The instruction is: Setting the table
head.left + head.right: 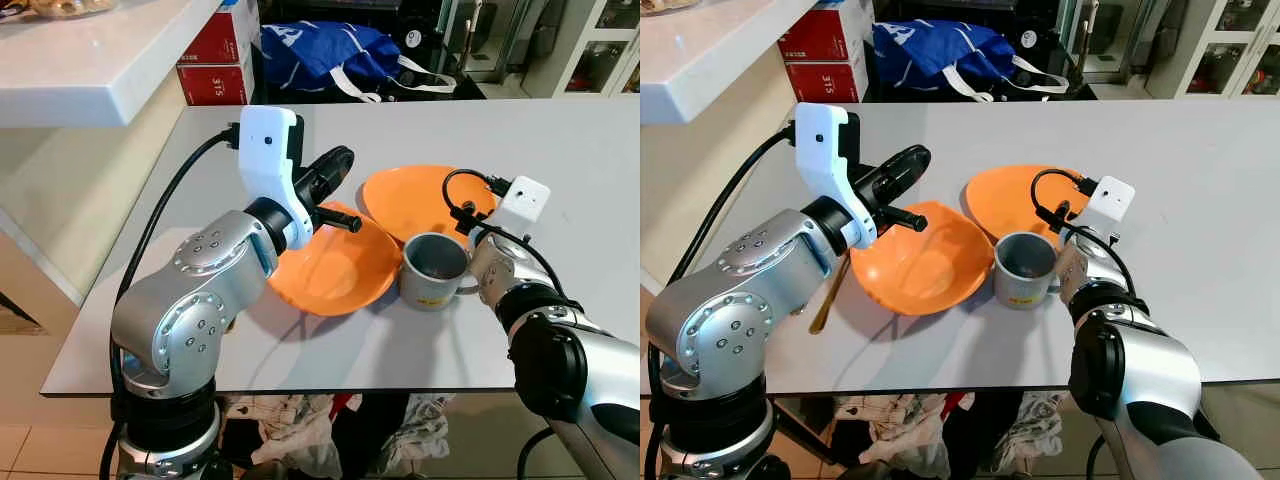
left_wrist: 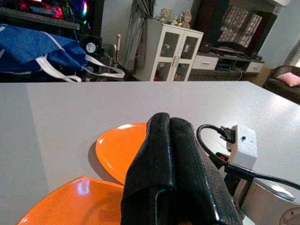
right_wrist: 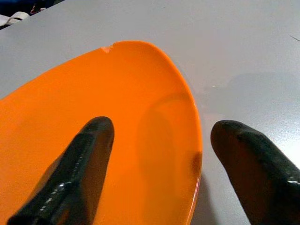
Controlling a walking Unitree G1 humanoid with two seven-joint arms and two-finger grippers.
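Table [image 1: 560, 150]: grey top; I see two orange dishes and a mug grouped near its middle.
Orange bowl [image 1: 915, 270]: deeper dish, nearer the front edge, just beside the mug.
Orange plate [image 1: 420, 200]: flatter dish, behind the mug, its near edge close to the bowl's rim.
Grey mug [image 1: 432, 270]: upright, empty as far as I can see, touching or almost touching the bowl.
Wooden spoon [image 1: 830, 295]: lies beside the bowl under my left forearm, mostly hidden.
Left gripper [image 2: 171, 161]: fingers pressed together with nothing between them, poised over the bowl's far rim.
Right gripper [image 3: 159, 154]: fingers spread wide, straddling the plate's rim, one finger above the plate surface, one outside above the table; not yet clamped.
Step in hand (judgement): grasp the plate rim with the right gripper.
Method: I would lower until the rim sits deep between the fingers, clamp squarely, then lift level.
Risk: the mug stands close to my right wrist; a sideways sweep could tip it.
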